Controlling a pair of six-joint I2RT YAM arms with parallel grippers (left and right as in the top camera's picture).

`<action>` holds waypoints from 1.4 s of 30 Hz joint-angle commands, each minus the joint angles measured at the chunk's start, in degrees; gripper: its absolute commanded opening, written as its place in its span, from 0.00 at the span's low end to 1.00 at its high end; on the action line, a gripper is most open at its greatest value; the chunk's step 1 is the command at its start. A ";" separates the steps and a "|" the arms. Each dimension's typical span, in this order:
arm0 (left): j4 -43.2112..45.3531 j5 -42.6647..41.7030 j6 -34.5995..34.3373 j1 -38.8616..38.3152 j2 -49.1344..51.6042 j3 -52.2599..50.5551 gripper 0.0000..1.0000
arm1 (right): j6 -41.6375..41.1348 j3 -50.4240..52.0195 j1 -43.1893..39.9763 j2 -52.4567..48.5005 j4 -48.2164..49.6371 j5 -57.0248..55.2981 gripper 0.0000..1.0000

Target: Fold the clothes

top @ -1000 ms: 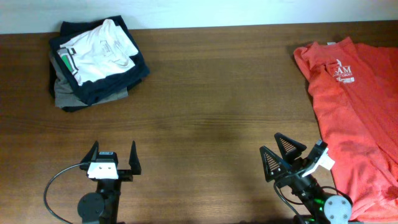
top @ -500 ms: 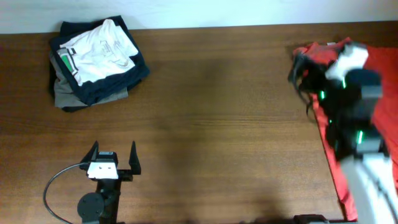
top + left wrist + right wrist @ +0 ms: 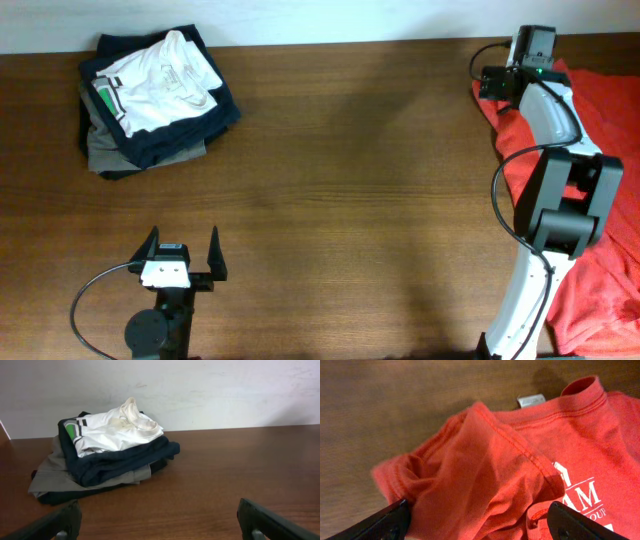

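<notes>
Rt arm (image 3: 545, 110) is seen stretched to the far table (image 3: 350, 200) edge. Rt gripper (image 3: 492, 84) is held fingers wide apart over a bunched sleeve of the T-shirt (image 3: 612, 120). Shirt's long axis is laid back toward the arm base, w/ neck label (image 3: 531, 400) just ahead of the fingers. Lt gripper (image 3: 181, 252) is held jaws apart, folded stack (image 3: 155, 95) well ahead. Counted: 1 shirt, 1 stack, 2 arms.

Soft, even light – faint shadows, right wrist view slightly blurred
</notes>
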State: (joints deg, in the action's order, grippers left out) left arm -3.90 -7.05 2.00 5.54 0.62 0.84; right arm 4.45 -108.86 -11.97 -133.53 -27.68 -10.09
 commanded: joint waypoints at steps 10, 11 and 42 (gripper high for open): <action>-0.07 0.00 0.68 -0.35 -0.28 -0.35 0.99 | 10.34 -1.20 -0.04 -2.91 -1.33 11.78 0.95; -0.07 0.00 0.68 -0.35 -0.28 -0.35 0.99 | 10.34 -1.20 -0.13 -2.91 -1.29 10.25 0.95; -0.07 0.00 0.68 -0.35 -0.28 -0.35 0.99 | -7.74 -20.11 51.84 2.69 -33.79 29.53 0.99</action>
State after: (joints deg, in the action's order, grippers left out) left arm -3.90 -7.05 2.00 5.54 0.62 0.84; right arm -2.57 -123.74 42.22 -136.03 -55.61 20.27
